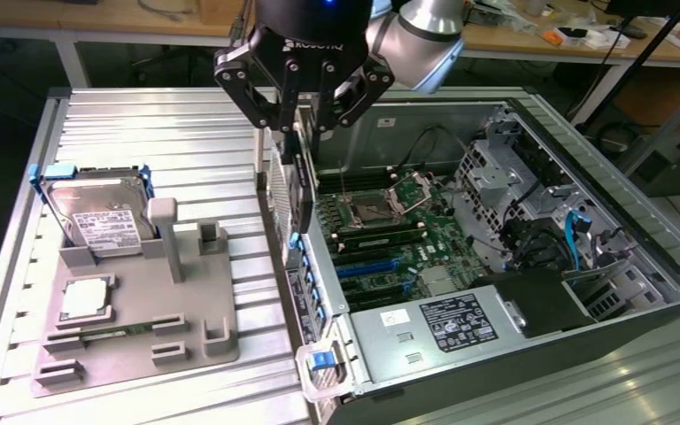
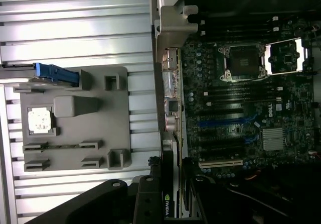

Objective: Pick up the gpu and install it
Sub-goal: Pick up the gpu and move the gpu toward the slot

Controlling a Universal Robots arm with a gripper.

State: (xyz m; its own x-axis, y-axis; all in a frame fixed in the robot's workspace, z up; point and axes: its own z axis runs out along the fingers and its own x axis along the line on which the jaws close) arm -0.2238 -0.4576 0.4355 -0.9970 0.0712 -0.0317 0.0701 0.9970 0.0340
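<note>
Installation is the step in hand, operator. At twelve o'clock in the exterior view your black gripper [image 1: 302, 124] hangs with its fingers closed narrow on the gpu [image 1: 305, 190], a thin green card with a black cooler and a silver bracket. The card hangs on edge, upright, above the left wall of the open grey computer case [image 1: 435, 119] and apart from the board below.

Seating it, in my judgement, calls for the card's lower edge squared over one of the blue expansion slots [image 1: 375, 266] and its bracket kept toward the case wall with the blue tabs.

The case, at four o'clock, holds the green motherboard [image 1: 417, 235], an empty processor socket [image 1: 370, 212] and a labelled power supply [image 1: 459, 323].

At eight o'clock, on the ribbed metal bench [image 1: 163, 124], the grey moulded tray [image 1: 198, 292] carries a silver hard drive with a white label [image 1: 98, 217], standing tilted, and a small square silver chip [image 1: 84, 299]. Several of its cradles stand vacant.
</note>
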